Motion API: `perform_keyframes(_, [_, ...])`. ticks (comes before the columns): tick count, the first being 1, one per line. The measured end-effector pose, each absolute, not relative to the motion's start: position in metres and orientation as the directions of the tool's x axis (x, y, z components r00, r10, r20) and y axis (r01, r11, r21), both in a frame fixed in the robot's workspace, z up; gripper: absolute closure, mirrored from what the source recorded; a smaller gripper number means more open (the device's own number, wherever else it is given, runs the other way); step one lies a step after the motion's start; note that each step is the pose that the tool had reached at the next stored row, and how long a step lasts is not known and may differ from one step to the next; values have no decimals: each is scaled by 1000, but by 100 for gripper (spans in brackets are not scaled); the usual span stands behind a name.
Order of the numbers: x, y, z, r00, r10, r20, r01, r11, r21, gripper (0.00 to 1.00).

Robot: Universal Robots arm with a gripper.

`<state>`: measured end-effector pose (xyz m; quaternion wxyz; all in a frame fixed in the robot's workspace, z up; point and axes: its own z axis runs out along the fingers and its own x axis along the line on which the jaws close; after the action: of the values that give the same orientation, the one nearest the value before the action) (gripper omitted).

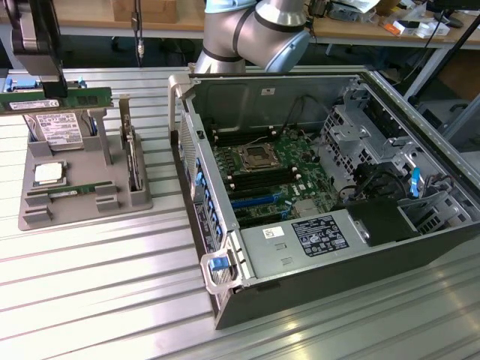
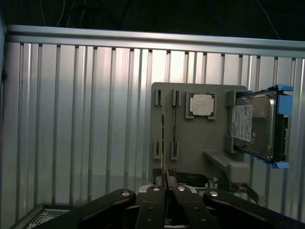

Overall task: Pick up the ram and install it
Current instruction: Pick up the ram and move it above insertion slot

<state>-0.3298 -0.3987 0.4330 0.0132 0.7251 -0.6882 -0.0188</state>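
1. The gripper is clenched on the ram. Its dark fingers are pressed together on the stick's two flat faces.
2. The ram is in the gripper's hold, at about 10 o'clock in the exterior view. It is lifted clear, with its long edge level, its green board facing the camera and a white label on it.
3. At 6 o'clock from the held stick lies the hard drive. It is silver with a white label and leans in the far end of a grey holder.
4. Further toward 6 o'clock in the same holder sits the square CPU chip, flat in its pocket.
5. Just past the chip, again at 6 o'clock, a second ram stick lies lengthwise in a slot of the holder.
6. The holder rests on a ribbed metal table, at 9 o'clock in the exterior view.
7. At 3 o'clock from the holder stands the open computer case. Its motherboard is exposed, and long memory slots run beside the processor socket.
8. The silver arm enters at 12 o'clock, behind the case.
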Motion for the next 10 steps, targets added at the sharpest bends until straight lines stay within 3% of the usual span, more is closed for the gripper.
perform_keyframes(10, [-309,-399,433,52,-999,-9,-998,-52,45,88])
